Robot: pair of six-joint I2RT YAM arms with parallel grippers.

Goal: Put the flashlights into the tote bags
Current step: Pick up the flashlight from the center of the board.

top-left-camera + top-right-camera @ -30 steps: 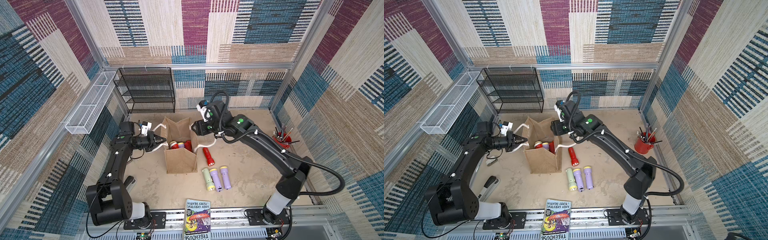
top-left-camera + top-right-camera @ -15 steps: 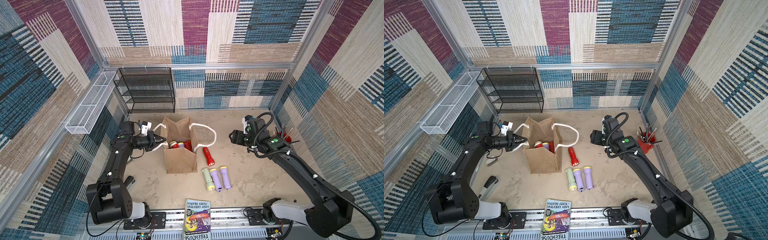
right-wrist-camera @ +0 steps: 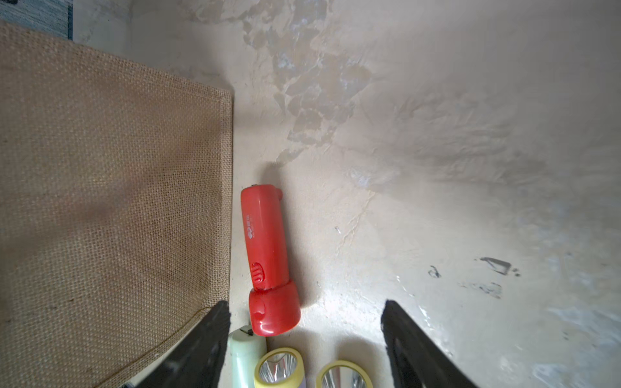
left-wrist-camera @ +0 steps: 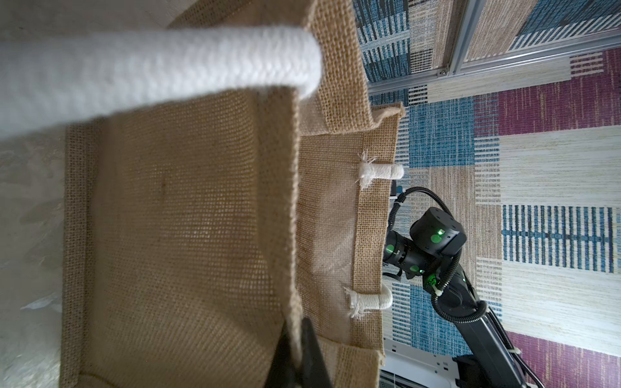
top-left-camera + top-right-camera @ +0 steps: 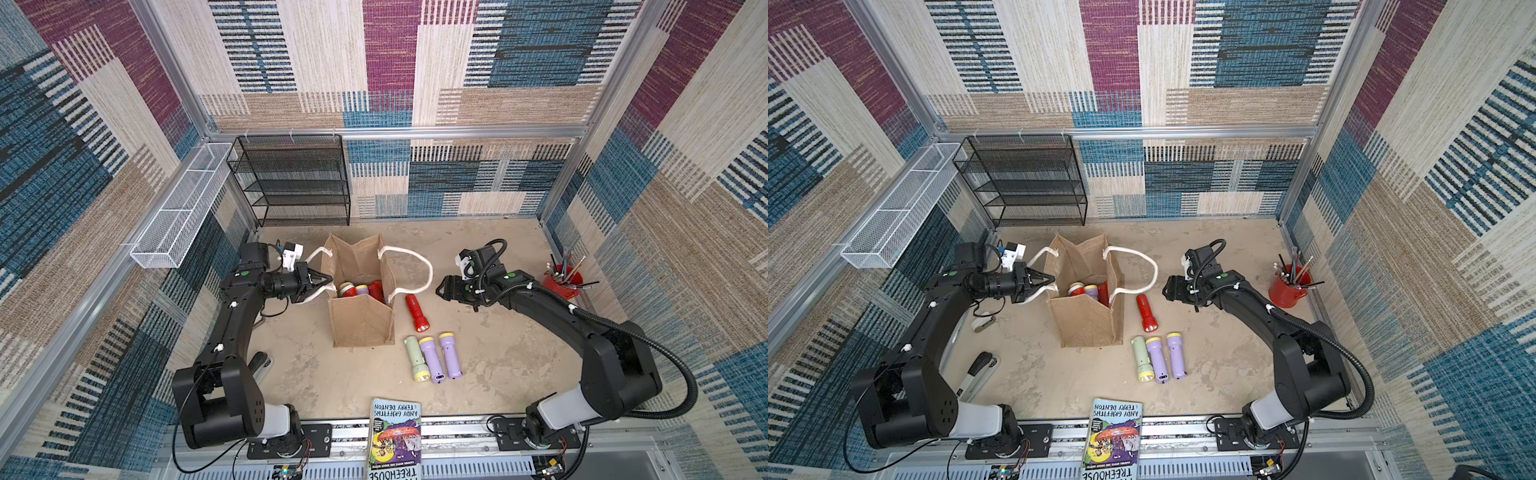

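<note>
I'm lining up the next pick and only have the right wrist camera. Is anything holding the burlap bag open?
Observer: Yes. The left gripper is shut on the burlap tote bag, with its jaws pinching the rim of the wall on the left arm's side.
Operator: Is anything in the bag yet?
Observer: At least three flashlights show inside: one red with a pale head, one lilac with a yellow head and one plain red.
Operator: What is on my arm's outer side?
Observer: A red pot of pens and brushes stands by the wall, just beyond the right arm.
</note>
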